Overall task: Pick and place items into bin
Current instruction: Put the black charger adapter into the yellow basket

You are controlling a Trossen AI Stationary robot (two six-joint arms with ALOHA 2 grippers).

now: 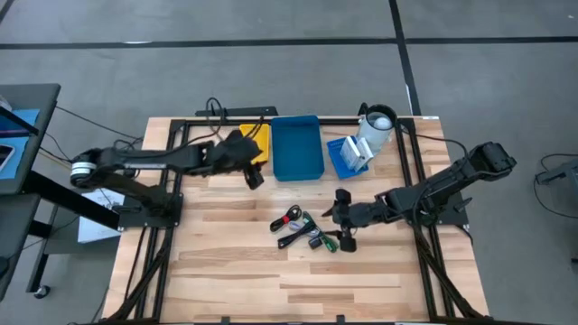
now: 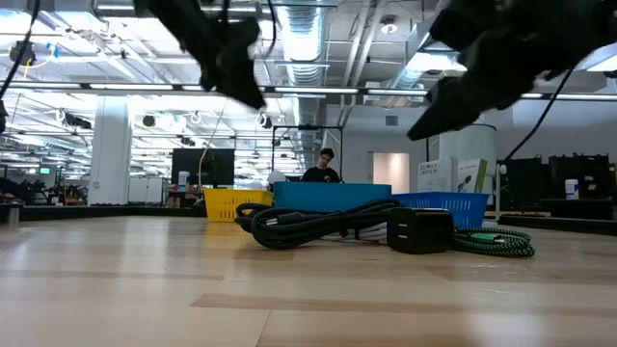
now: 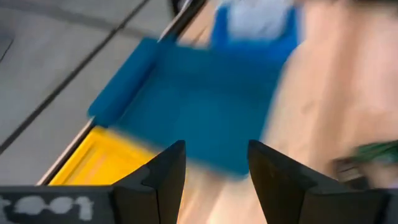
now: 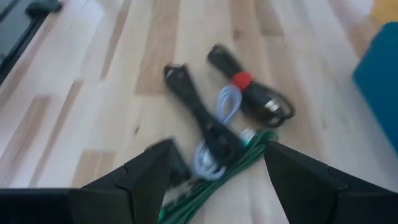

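Several small items lie in a cluster on the wooden table: a black cord with a red band (image 4: pixel 249 87), a plain black cord, a pale coiled cable and a green braided cord (image 4: pixel 230 168); in the high view the cluster (image 1: pixel 302 230) is mid-table. My right gripper (image 4: pixel 217 149) hangs open just above the cluster's right side (image 1: pixel 341 221), touching nothing. My left gripper (image 3: pixel 216 149) is open and empty, raised near the yellow bin's near corner (image 1: pixel 255 176) and facing the blue bin (image 3: pixel 199 106). White card packages (image 1: pixel 358 152) stand in a small blue basket (image 1: pixel 339 162).
The blue bin (image 1: pixel 296 147) sits at the table's far middle, with a yellow bin (image 1: pixel 256 137) on its left and the small blue basket and a white cup (image 1: pixel 377 125) on its right. A black frame (image 1: pixel 172 181) borders the table. Bare wood lies toward the near edge.
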